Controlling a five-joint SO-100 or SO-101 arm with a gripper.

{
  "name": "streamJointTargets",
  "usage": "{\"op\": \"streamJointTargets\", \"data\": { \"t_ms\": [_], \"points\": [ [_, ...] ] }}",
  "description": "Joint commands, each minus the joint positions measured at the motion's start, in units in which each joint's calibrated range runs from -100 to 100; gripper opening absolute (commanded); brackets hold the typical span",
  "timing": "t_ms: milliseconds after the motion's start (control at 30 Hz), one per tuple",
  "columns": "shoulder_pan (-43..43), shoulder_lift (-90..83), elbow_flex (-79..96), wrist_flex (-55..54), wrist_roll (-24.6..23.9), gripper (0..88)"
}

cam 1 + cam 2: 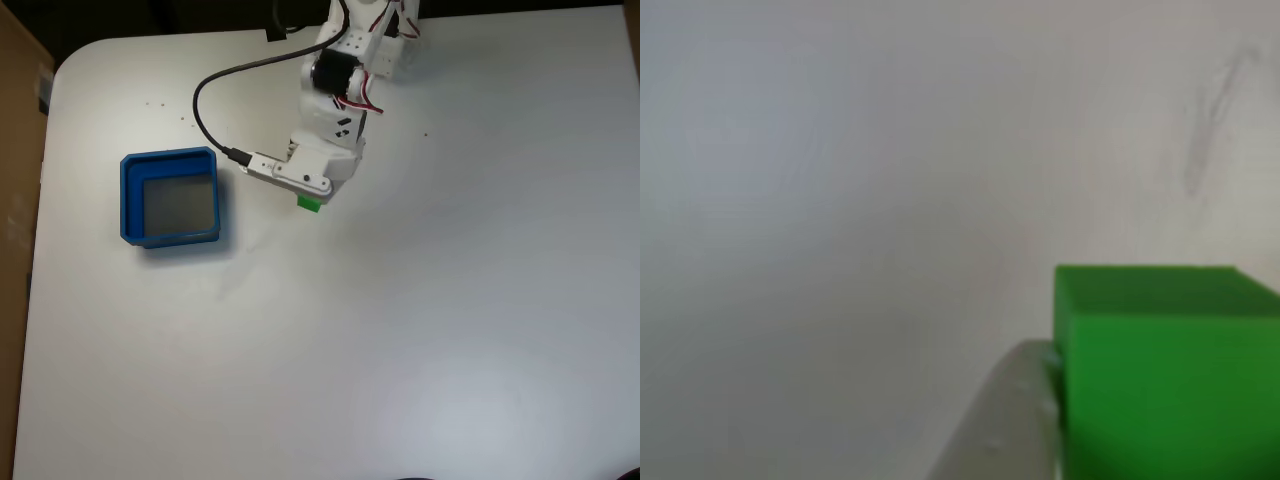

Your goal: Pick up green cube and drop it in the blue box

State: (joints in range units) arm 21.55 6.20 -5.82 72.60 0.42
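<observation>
Green cube (1160, 370) pressed against one pale finger (1005, 430) under the gripper (309, 200), right of the blue box (171, 158); probably light, rigid, slick (flat opposite faces best); gripper closed, most likely on the cube

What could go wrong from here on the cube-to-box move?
1. Grip: in the other view, one finger presses the green cube near its edge; the opposite finger is out of frame, so the hold may be shallow and the cube could slip mid-carry.
2. Early drop: in the fixed view, the cube sits well right of the blue box, over bare table.
3. The black cable loops between arm and box and might drag.
</observation>
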Motion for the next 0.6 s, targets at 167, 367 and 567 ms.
{"op": "streamJointTargets", "data": {
  "t_ms": [167, 367, 567],
  "points": [
    [13.0, -4.2, -3.6, -0.4, 1.9, 0.8],
    [20.6, -3.6, -2.9, 0.0, 1.9, 0.8],
    [21.1, -3.7, -2.9, 0.0, 1.8, 0.8]
  ]
}}
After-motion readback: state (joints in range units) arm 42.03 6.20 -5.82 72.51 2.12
